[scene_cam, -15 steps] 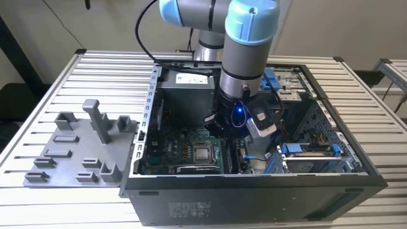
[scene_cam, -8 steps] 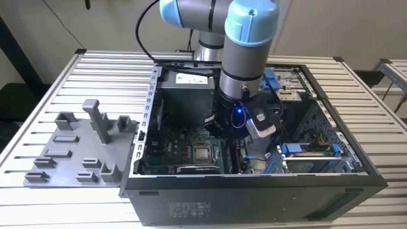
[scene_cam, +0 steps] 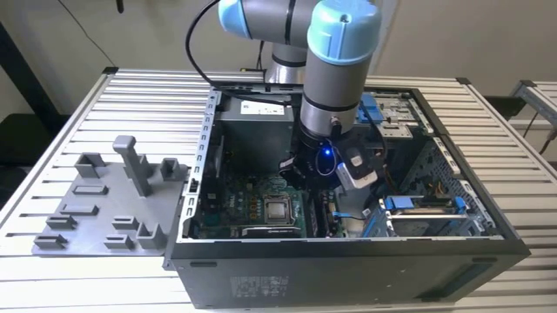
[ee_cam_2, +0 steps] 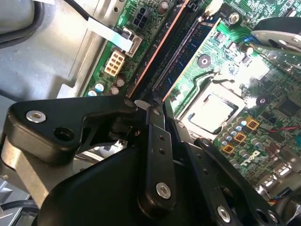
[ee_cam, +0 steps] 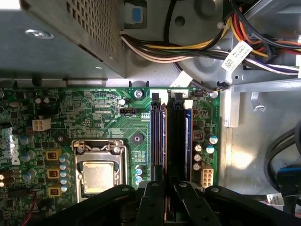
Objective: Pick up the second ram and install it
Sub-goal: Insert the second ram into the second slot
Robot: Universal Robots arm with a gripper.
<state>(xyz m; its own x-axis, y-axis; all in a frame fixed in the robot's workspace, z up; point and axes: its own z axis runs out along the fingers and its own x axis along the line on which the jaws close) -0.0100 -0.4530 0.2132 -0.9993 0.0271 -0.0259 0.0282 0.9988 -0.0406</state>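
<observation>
Gripper (ee_cam: pixel 165 200) inside case (scene_cam: pixel 348 261), jaws clamped on second ram (ee_cam: pixel 165 141), held edge-down over motherboard (ee_cam: pixel 94 117) slot for seating.

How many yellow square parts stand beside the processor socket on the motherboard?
3, in one row beside the processor socket in the first wrist view: the first yellow square, the middle one, the last nearest the gripper. More may be hidden under it.

green motherboard (ee_cam: pixel 117 117), seemingly dark-blue ram (ee_cam: pixel 188 136)
</observation>
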